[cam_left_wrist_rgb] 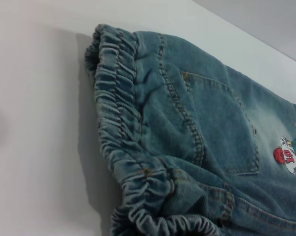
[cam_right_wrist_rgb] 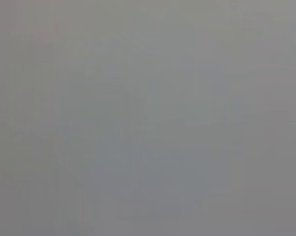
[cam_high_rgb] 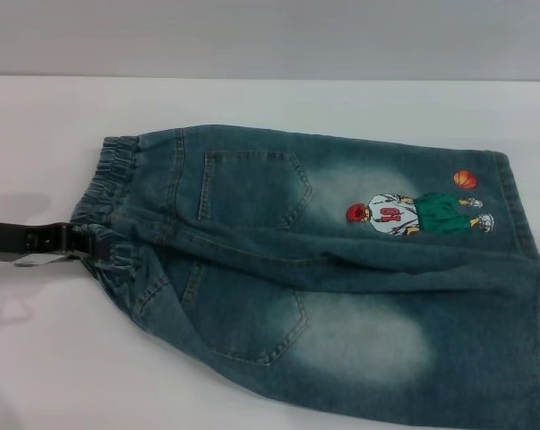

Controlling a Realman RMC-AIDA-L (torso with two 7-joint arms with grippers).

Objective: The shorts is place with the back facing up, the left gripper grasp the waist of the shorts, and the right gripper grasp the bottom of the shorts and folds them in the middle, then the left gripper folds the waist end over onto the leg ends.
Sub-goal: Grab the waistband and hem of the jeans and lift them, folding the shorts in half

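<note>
The faded blue denim shorts point(cam_high_rgb: 341, 278) lie back up on the white table, both back pockets showing and a long crease running between the legs. The ruffled waist point(cam_high_rgb: 117, 202) is at the left and the leg ends point(cam_high_rgb: 525, 242) are at the right, near the embroidered player point(cam_high_rgb: 422, 215). My left gripper point(cam_high_rgb: 92, 242) comes in low from the left and its tip meets the middle of the waist, where the band bunches. The left wrist view looks closely at the waist point(cam_left_wrist_rgb: 118, 113) and one pocket point(cam_left_wrist_rgb: 221, 128). The right gripper is out of view.
The white table point(cam_high_rgb: 252, 103) runs behind and left of the shorts, up to a grey wall. The nearer leg hem runs off the picture's right and bottom edges. The right wrist view holds only plain grey.
</note>
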